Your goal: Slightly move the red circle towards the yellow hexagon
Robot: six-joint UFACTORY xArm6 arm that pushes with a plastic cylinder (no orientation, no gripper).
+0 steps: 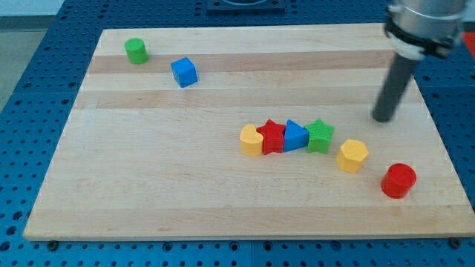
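Observation:
The red circle (398, 180) lies near the board's right edge, toward the view's bottom. The yellow hexagon (352, 156) sits just up and to the left of it, a small gap between them. My tip (383, 119) is moving low over the board above both blocks, about a block's width up and to the right of the hexagon and well above the red circle. It touches neither block.
A touching row lies left of the hexagon: a yellow block (251, 139), a red star (272, 136), a blue triangle (295, 136), a green star (320, 136). A green cylinder (136, 50) and a blue cube (184, 72) sit at the top left of the wooden board (148, 185).

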